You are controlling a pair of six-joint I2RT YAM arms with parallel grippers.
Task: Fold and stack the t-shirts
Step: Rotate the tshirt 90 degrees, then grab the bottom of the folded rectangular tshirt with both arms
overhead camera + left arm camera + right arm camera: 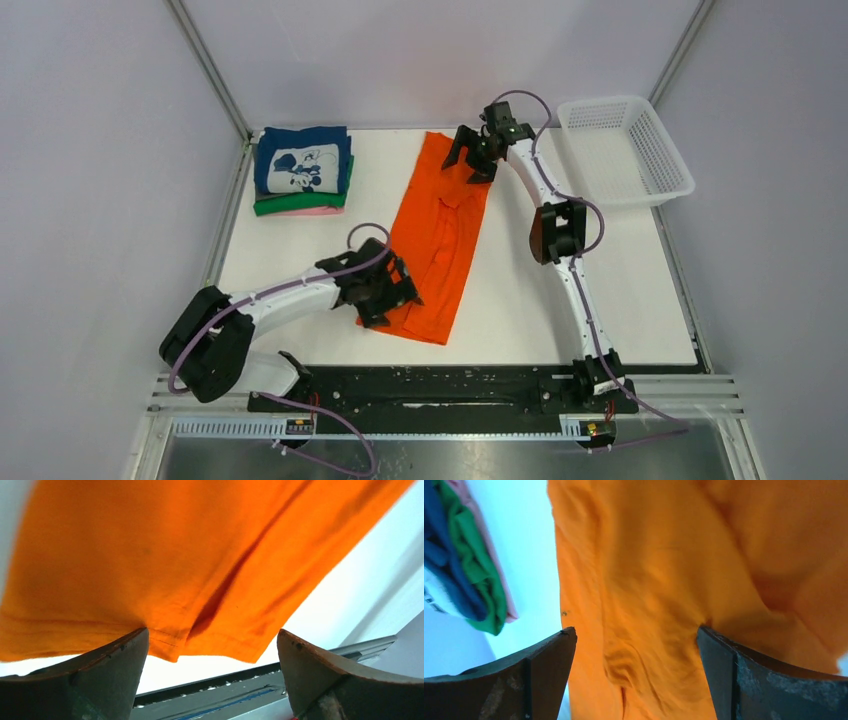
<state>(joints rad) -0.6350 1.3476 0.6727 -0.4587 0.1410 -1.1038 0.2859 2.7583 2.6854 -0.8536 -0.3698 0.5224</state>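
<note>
Orange t-shirt (440, 240) in the middle of the frame, flat on the white desk (610, 300), folded only into a long strip. Upper left: neat pile, navy cartoon shirt (302, 165) over green shirt (275, 206) over pink shirt (312, 212). Left hand (390, 302) at the strip's lower end and right hand (470, 160) at its upper end, both wide open, holding nothing. Left to do: fold shorter, put on pile.
</note>
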